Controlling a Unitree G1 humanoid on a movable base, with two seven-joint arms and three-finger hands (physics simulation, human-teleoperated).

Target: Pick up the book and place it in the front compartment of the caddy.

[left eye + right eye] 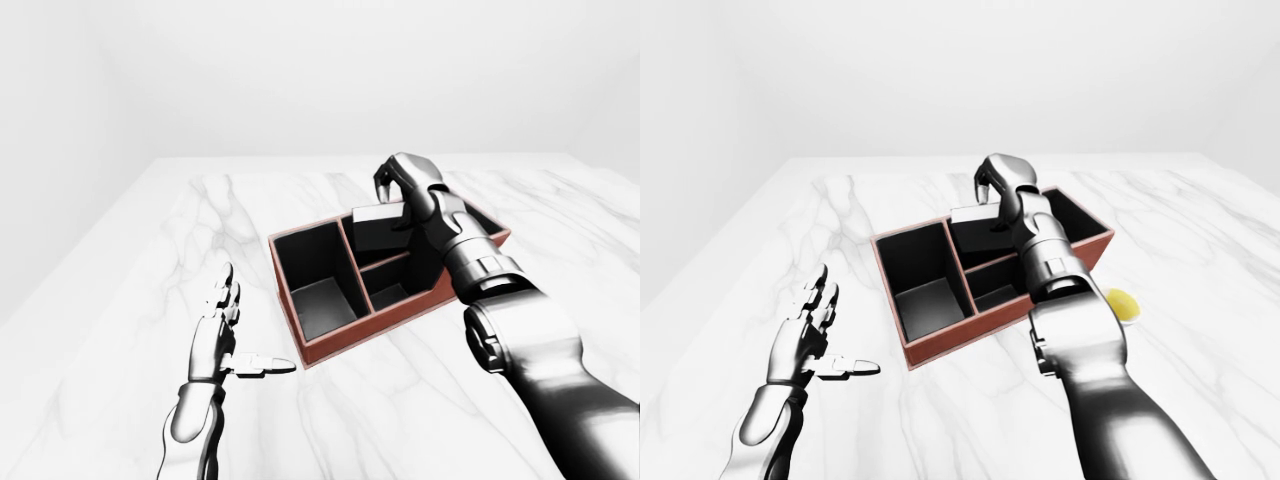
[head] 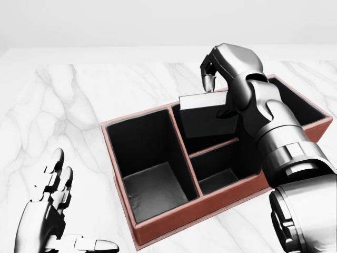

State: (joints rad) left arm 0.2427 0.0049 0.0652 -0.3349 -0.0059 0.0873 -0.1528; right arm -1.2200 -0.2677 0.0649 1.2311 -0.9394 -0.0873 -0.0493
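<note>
The right hand (image 2: 218, 79) pinches the book (image 2: 206, 116) by its top edge, partly lowered into the caddy's (image 2: 174, 221) upper middle compartment. Next comes lowering and letting go. The left hand (image 2: 50, 211) rests spread and empty near the marble table's (image 2: 68, 116) lower left edge.

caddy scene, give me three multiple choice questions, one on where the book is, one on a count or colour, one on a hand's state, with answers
1. Where is the book?
A. flat on the table
B. held over the caddy, at the compartment toward the head view's top
C. in the left hand

2. How many compartments show in the caddy's left part, up to where the arm hides it?
A. one
B. three
C. six

3. What is the left hand doing?
A. open, holding nothing
B. gripping the caddy
C. closed on the book

Answers:
1 B, the right hand holds the book upright there.
2 B, one large and two smaller show.
3 A, its fingers are spread above the table.
</note>
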